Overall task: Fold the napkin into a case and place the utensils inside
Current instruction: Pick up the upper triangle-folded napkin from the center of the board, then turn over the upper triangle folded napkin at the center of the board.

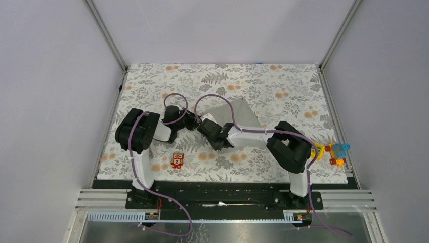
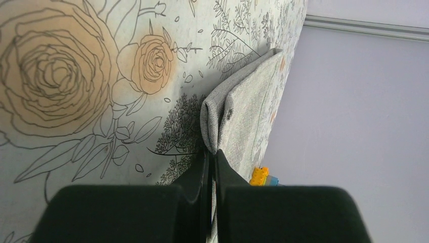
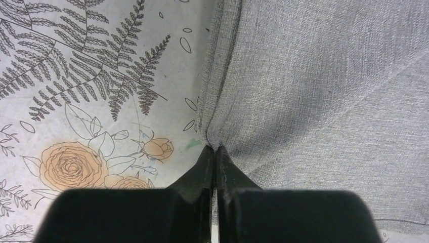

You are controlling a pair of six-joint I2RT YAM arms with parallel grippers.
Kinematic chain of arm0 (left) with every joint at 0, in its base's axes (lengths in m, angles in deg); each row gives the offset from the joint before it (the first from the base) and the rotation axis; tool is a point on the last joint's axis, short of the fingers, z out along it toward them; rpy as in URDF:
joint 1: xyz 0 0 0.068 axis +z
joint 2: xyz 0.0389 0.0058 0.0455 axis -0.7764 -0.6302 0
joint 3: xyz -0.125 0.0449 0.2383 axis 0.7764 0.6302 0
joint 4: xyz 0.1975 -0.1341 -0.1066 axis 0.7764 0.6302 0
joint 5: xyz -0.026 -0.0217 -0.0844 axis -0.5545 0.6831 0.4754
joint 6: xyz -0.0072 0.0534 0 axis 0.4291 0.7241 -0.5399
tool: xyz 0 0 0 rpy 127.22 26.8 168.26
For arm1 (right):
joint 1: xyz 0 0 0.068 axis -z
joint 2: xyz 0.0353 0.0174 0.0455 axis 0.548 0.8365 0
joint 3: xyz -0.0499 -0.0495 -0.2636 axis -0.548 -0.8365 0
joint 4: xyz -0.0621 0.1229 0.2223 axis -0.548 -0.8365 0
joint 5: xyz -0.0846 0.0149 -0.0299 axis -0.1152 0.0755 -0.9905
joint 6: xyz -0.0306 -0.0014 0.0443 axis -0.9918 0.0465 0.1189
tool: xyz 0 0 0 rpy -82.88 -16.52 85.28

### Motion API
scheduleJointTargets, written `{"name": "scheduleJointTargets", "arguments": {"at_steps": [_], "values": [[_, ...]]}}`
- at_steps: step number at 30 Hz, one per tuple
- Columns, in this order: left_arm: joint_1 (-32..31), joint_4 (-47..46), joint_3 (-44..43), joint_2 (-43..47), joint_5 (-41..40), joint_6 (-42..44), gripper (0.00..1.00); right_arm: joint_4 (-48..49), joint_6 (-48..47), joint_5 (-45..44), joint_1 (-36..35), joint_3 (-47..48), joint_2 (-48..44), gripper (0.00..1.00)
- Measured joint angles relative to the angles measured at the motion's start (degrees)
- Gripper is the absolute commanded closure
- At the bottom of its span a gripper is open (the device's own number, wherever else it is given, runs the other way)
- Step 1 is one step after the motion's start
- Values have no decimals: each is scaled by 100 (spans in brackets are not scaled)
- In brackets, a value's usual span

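The plain grey napkin (image 1: 237,114) lies at the middle of the floral table cover, mostly hidden behind both arms in the top view. My left gripper (image 2: 213,154) is shut on the napkin's edge (image 2: 238,109), which stands lifted in a fold. My right gripper (image 3: 215,150) is shut on the napkin's hemmed edge (image 3: 313,76), the cloth spreading to its right. In the top view the left gripper (image 1: 195,121) and the right gripper (image 1: 206,120) meet close together at the napkin's left side. The utensils are out of view.
A small red toy figure (image 1: 177,160) stands near the front of the floral cover (image 1: 152,86). Yellow, orange and blue toy blocks (image 1: 334,151) sit at the right edge; a yellow block also shows in the left wrist view (image 2: 259,175). Grey walls surround the table.
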Motion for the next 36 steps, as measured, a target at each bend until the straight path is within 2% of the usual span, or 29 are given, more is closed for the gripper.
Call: {"name": "scheduleJointTargets", "arguments": {"at_steps": [7,10,13,16,21,25,27,32,36], "values": [[20,-52,-15,0,179,31,100,310,-164,15,17,-361,-262,100],[9,20,-48,37,356,28,100,372,-181,254,55,-608,-575,100],[-13,468,-52,422,389,116,100,463,-149,693,98,-844,-1106,100],[-20,1298,-98,1305,262,396,100,658,-24,1296,131,-898,-1530,100],[-52,3134,-426,3292,-240,1067,100,1556,413,2472,153,-896,-1895,100],[-164,4520,-901,4559,-879,1572,100,2590,1038,3357,219,-1108,-2247,100],[-380,4970,-1141,4841,-1244,1740,100,3241,1451,3797,328,-1504,-2603,100],[-1493,5661,-1919,4623,-2500,2124,100,5171,2857,5025,1102,-3012,-3204,100],[-2308,6061,-2789,3344,-3180,2409,100,6782,4035,5648,1982,-4347,-3010,100]]}}
